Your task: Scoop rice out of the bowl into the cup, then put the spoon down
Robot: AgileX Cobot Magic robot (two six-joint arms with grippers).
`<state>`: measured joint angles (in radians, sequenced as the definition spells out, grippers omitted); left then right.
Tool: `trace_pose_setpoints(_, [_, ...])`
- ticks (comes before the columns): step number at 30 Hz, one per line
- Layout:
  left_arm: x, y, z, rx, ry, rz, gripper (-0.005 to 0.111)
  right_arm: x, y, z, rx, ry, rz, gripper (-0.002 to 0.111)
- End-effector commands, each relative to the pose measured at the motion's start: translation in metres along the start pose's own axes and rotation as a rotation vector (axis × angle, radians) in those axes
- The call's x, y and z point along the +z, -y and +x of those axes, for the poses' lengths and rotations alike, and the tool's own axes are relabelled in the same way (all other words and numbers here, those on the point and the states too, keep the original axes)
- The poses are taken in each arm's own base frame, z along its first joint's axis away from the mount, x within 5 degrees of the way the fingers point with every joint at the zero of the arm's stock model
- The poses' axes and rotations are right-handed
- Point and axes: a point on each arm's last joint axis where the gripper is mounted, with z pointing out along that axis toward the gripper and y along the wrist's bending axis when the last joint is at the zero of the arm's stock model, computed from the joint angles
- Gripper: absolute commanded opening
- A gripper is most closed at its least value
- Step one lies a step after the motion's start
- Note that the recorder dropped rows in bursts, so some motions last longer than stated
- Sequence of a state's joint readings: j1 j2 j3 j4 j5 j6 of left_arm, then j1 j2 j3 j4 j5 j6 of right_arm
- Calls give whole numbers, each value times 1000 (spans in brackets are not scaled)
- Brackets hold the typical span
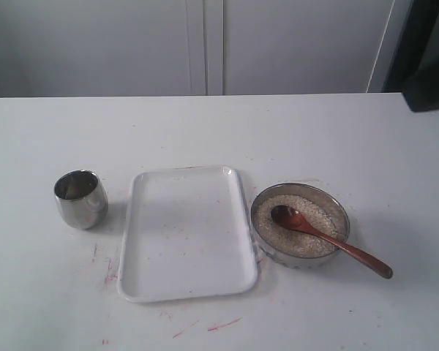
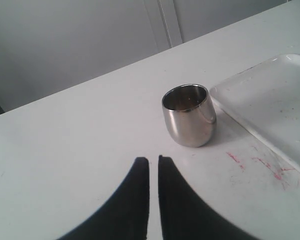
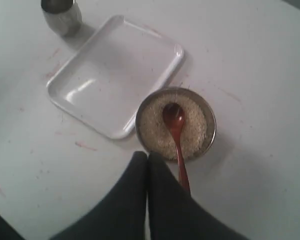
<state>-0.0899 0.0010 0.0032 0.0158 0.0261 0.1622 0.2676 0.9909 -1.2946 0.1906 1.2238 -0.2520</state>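
Note:
The bowl (image 1: 339,207) (image 3: 210,121) sits right of the tray, filled with rice (image 1: 314,243) (image 3: 152,125). The wooden spoon (image 1: 329,238) (image 3: 177,132) lies with its oval end on the rice and its handle over the rim toward the front right. The steel cup (image 1: 80,199) (image 2: 189,116) (image 3: 61,15) stands upright left of the tray. My left gripper (image 2: 153,160) is shut with a thin slit between its fingers, a short way from the cup. High over the table, my right gripper (image 3: 148,156) is shut to the right of the bowl. Only the right gripper shows in the exterior view.
A white rectangular tray (image 1: 186,232) (image 2: 270,105) (image 3: 110,75) lies between cup and bowl with nothing on it. Red marks (image 1: 219,324) stain the white table near its front. White cabinet doors (image 1: 205,44) stand behind the table's far edge.

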Motion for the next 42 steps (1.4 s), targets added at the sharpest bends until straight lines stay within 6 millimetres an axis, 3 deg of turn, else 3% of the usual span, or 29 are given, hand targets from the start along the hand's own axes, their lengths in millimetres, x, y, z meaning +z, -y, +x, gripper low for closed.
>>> trace_pose_setpoints(1, [0, 0, -2, -8, 11, 1, 14, 24, 2, 14, -2, -96, -10, 0])
trace_pose_setpoints(12, [0, 0, -2, -8, 11, 1, 14, 77, 14, 53, -14, -352, 32, 0])
trace_pose_setpoints(17, [0, 0, -2, -8, 11, 1, 14, 93, 14, 58, -24, -384, 25, 2])
trace_pose_setpoints(19, [0, 0, -2, -8, 11, 1, 14, 101, 11, 62, -31, -421, 7, 14])
trace_pose_setpoints(21, [0, 0, -2, -8, 11, 1, 14, 110, 12, 67, -31, -451, 0, 34])
trace_pose_setpoints(22, [0, 0, -2, -8, 11, 1, 14, 115, 12, 70, -29, -458, -1, 49])
trace_pose_setpoints(24, [0, 0, -2, -8, 11, 1, 14, 122, 13, 72, -30, -429, 8, 61])
trace_pose_setpoints(42, [0, 0, -2, -8, 11, 1, 14, 160, 23, 94, -95, -403, 91, 60])
